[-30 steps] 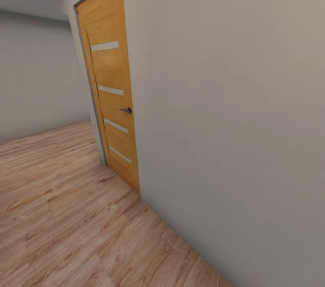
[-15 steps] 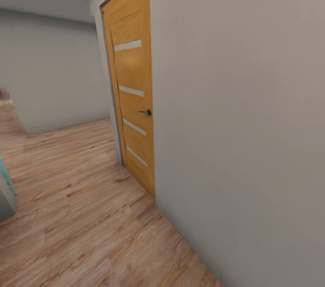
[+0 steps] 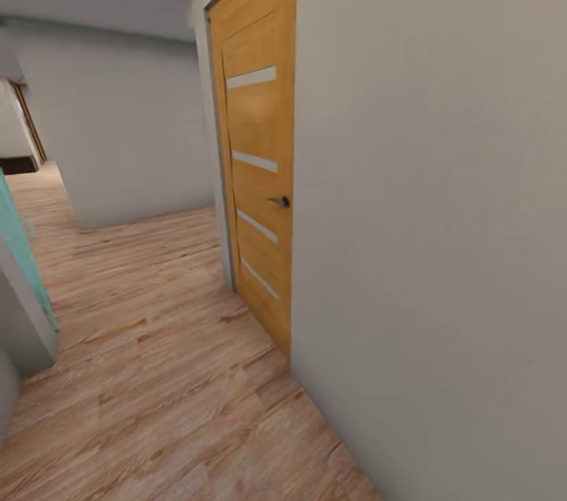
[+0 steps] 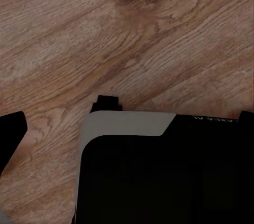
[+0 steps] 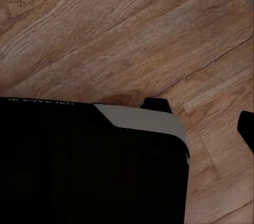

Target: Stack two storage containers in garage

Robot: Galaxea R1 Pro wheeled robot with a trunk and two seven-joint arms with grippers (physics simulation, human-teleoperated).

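Hallway with a shut door and bare plank flooring

Orange-brown wooden door (image 3: 258, 170) with four pale horizontal strips and a small dark handle (image 3: 281, 202), set in a plain beige-grey wall (image 3: 433, 209); light wood-plank flooring (image 3: 157, 375) below; a teal-edged grey panel (image 3: 24, 280) at the left edge.

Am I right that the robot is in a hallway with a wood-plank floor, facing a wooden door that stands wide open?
Not quite. The head view shows the wooden door shut in its frame, not wide open. The rest holds: a hallway with a wood-plank floor.
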